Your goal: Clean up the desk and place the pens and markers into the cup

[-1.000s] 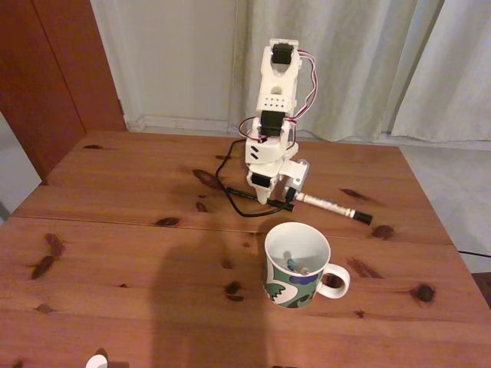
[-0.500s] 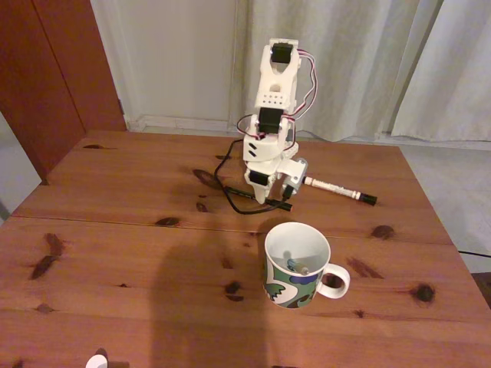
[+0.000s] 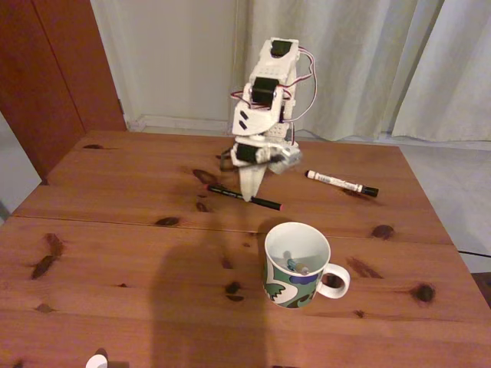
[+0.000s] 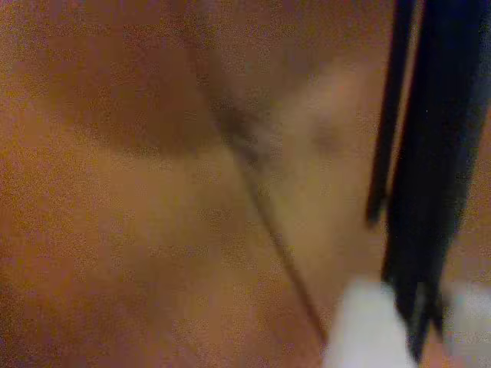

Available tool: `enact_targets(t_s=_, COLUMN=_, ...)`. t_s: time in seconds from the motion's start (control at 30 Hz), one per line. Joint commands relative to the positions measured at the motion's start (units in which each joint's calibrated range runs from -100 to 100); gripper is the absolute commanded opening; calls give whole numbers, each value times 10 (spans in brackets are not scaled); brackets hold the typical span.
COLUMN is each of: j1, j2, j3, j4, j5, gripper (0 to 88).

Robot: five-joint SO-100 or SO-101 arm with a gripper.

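Above the desk my gripper holds a thin black pen with a red tip, slanting left of centre. My gripper points down at a slant with its fingers closed on this pen. The wrist view is blurred and shows the black pen as a dark bar, with a white finger beside its lower end. A white-barrelled marker with a black cap lies free on the desk to the right of the arm. The cup, white with a green and blue pattern, stands in front with a small bluish thing inside.
A black cable loops on the desk by the arm's base. A wooden door and pale curtains stand behind the desk. A small white object sits at the front edge.
The arm swung left and rose slightly, and the gripper now holds the black pen by its middle. The white marker shifted back and to the right and now lies apart from the gripper.
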Motion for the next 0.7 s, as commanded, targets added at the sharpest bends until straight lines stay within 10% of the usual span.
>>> enact_targets(t_s=0.0, j1=5, j2=-50, j3=-32, j4=-65, j5=-30, gripper=9)
enact_targets(t_s=0.67, j1=27, j2=-116, j3=-74, j4=-360, j5=-223, gripper=9)
